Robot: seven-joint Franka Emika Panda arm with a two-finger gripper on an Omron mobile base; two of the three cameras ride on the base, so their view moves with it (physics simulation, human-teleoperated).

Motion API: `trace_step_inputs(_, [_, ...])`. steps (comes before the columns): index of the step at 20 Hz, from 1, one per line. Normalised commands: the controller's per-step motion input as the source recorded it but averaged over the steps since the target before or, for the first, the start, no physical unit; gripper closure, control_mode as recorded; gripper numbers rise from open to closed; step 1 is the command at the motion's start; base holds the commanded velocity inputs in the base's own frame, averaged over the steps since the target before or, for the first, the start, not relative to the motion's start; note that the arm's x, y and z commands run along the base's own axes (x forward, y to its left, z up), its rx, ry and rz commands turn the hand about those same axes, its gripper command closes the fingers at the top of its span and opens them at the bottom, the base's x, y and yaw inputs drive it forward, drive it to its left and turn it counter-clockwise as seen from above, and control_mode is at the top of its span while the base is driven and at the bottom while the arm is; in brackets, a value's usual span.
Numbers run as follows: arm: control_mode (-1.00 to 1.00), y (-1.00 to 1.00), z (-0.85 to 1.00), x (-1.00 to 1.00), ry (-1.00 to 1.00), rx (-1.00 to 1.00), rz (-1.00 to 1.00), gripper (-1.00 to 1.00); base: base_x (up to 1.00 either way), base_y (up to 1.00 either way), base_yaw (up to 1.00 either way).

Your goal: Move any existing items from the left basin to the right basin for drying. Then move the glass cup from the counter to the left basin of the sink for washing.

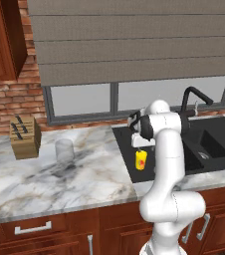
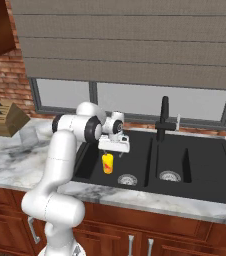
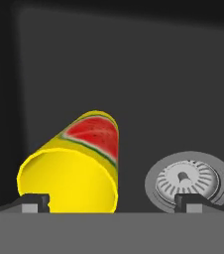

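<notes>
Gripper (image 3: 111,202) hangs wide open just above the yellow container (image 3: 74,168), which stands upright in the left basin (image 2: 87,162) of the black sink, beside the round silver drain (image 3: 189,179). Glass cup (image 1: 64,150) stands on the marble surface (image 1: 50,179) well left of the sink, near a wooden knife block (image 1: 24,137).

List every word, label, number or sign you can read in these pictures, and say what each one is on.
There is no readable text.
The yellow container in the sink carries a watermelon-slice picture, not lettering.
The knife block, the glass cup and the faucet show no writing or marks.
</notes>
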Motion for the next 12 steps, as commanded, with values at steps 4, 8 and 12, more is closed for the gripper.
trace_step_inputs(4, [-1.00, 0.00, -0.12, 0.00, 0.00, 0.00, 0.00, -1.00, 0.00, 0.00, 0.00])
trace_step_inputs(8, [-1.00, 0.00, -0.18, 0.00, 0.00, 0.00, 0.00, -1.00, 0.00, 0.00, 0.00])
trace_step_inputs(12, [-1.00, 0.00, -0.17, 0.00, 0.00, 0.00, 0.00, -1.00, 0.00, 0.00, 0.00])
